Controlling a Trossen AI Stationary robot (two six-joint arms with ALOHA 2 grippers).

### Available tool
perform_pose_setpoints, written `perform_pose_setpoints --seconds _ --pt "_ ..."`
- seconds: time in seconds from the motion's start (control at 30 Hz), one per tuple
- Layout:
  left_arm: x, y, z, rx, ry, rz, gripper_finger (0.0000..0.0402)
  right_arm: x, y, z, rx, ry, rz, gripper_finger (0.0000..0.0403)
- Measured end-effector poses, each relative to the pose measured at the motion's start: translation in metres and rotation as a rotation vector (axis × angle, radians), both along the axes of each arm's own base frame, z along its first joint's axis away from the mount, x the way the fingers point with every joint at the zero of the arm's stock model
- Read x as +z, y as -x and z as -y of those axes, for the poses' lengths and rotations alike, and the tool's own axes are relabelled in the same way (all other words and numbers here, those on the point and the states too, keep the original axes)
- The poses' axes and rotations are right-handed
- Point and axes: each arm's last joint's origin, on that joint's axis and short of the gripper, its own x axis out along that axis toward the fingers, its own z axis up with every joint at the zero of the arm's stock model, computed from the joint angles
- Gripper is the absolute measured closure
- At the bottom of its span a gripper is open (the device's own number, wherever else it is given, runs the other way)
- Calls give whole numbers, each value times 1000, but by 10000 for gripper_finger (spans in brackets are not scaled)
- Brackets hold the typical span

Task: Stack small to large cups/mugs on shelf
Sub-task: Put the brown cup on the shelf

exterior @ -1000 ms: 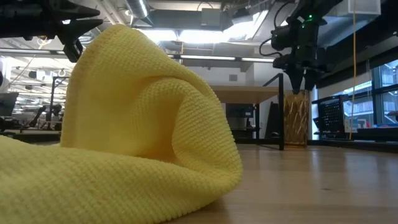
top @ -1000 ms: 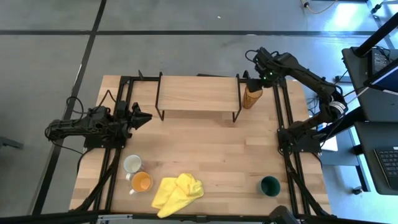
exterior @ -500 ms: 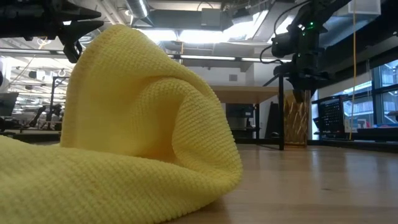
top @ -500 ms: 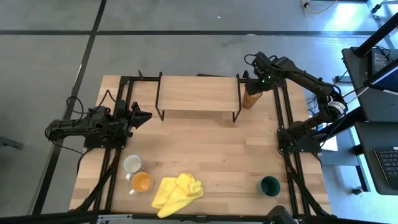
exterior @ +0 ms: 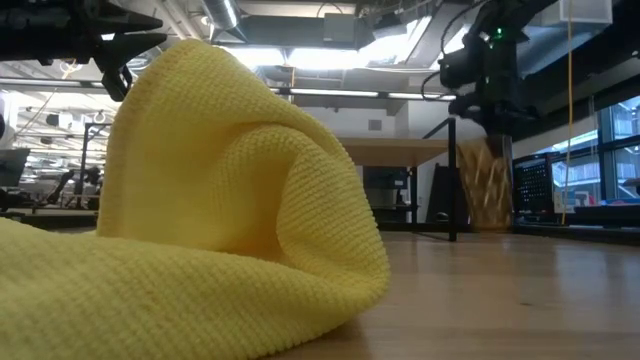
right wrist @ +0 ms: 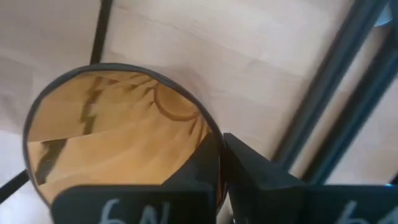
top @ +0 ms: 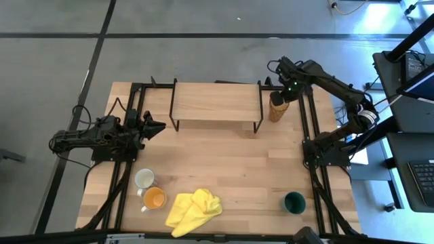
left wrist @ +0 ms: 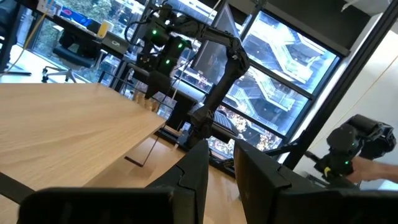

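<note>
Vessels: four | shelf point(top: 215, 102): one | cloth point(top: 193, 211): one

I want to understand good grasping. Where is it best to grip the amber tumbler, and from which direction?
Probably the rim, from above. The amber tumbler is tall and open-topped beside the shelf, whose leg crowds one side. The right gripper pinches its wall there, one finger inside.

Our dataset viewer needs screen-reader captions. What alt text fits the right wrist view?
Looking down into the amber tumbler, the right tool pinches the tumbler's rim, one dark finger inside and one outside. Below it lies the light wooden table, crossed by a thin black shelf leg.
</note>
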Motion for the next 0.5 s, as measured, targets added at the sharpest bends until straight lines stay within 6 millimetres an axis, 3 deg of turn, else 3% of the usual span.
perform_pose_setpoints --seconds 0.23,0.5 --pt "0 0 0 0 1 0 331 72 1 -15 80 32 -10 390" --pt "0 0 -1 25 8 0 331 145 -11 -41 105 158 278 392"
